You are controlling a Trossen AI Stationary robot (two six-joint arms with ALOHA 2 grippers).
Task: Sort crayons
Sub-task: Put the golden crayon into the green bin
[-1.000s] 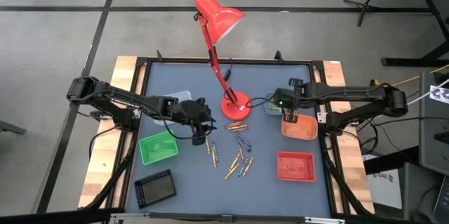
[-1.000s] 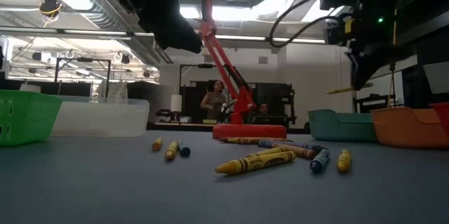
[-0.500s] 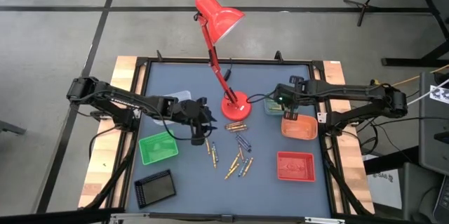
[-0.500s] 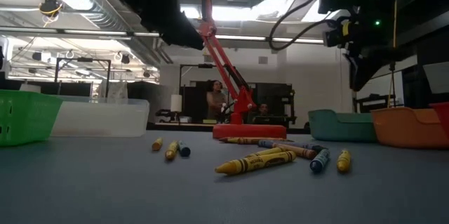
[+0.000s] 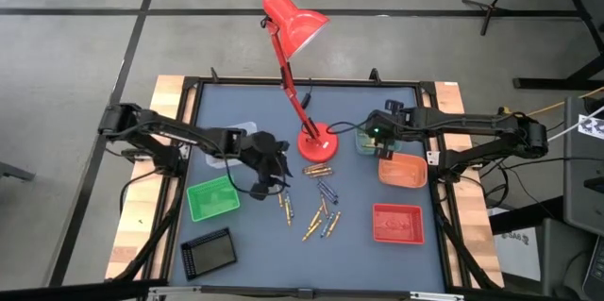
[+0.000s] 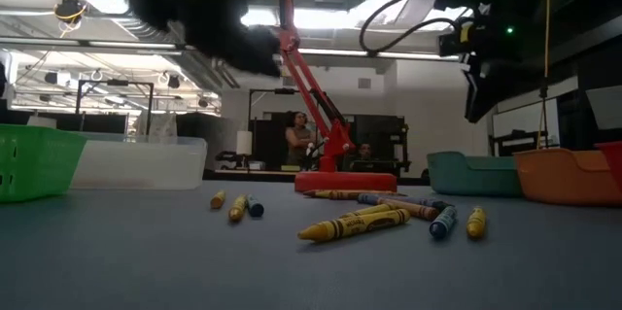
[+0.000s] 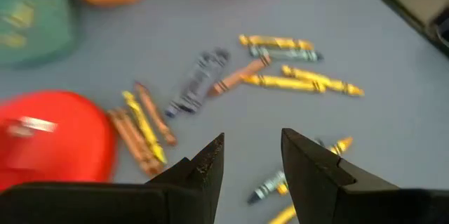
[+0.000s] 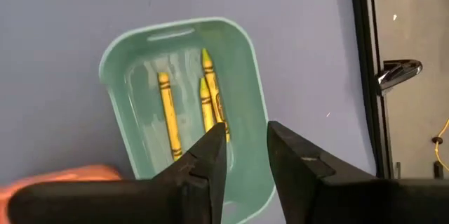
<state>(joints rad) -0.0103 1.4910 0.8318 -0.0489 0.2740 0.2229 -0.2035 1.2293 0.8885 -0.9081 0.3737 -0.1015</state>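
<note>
On the desk [image 5: 236, 244], loose crayons [image 5: 316, 209] lie scattered in front of the red lamp [image 5: 294, 27], between the green tray [image 5: 213, 197] and the red tray [image 5: 397, 223]. The left gripper [image 5: 267, 174] hangs above the near edge of the pile, its fingers [image 7: 210, 164] parted with nothing between them; judging by the tangle, it should drop onto one stick lying apart from its neighbours, fingers squared across its length. Farther off, the right gripper [image 5: 377, 138] hovers over the teal tray [image 8: 249, 90], fingers spread and empty, three yellow crayons [image 8: 189, 112] lying in the tray below. The orange tray [image 5: 404, 171] sits just beside it.
</note>
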